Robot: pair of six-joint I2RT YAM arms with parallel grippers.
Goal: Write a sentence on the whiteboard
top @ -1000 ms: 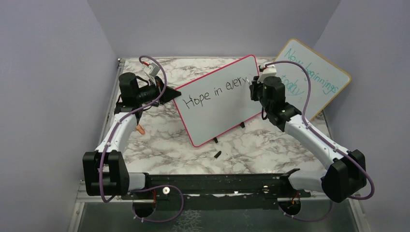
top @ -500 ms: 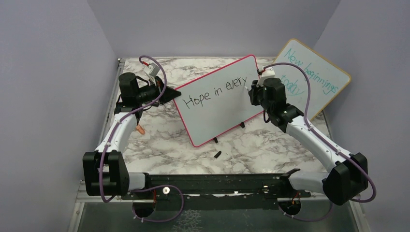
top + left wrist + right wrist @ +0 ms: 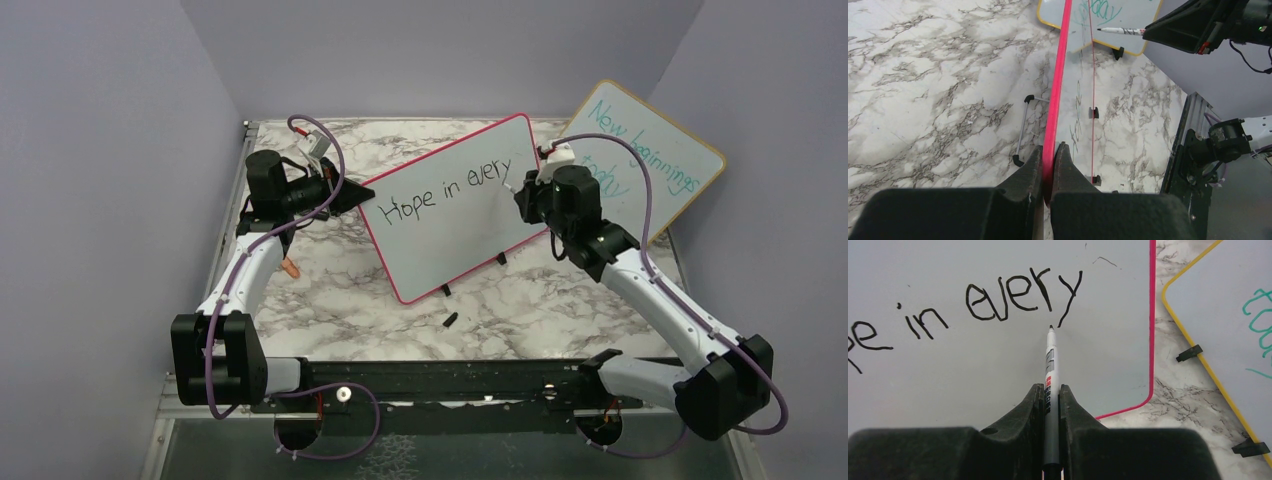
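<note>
The whiteboard (image 3: 455, 245), white with a thin pink frame, stands tilted on small black feet in the middle of the marble table. Black writing on it reads "Hope in every" (image 3: 447, 191). My left gripper (image 3: 350, 197) is shut on the board's left edge, and in the left wrist view the pink frame (image 3: 1060, 75) runs out from between the jaws (image 3: 1049, 150). My right gripper (image 3: 1051, 390) is shut on a white marker (image 3: 1050, 360). Its black tip sits just below the tail of the "y" in "every" (image 3: 1018, 295), at or just off the board.
A second board (image 3: 655, 150) with a wooden frame and teal writing leans behind the right arm, close to the whiteboard's right edge (image 3: 1151, 315). A small black cap (image 3: 450, 320) lies on the table in front. An orange object (image 3: 291, 268) lies beside the left arm.
My right gripper with the marker has drifted slightly down along the board. The left gripper and the whiteboard have not moved.
</note>
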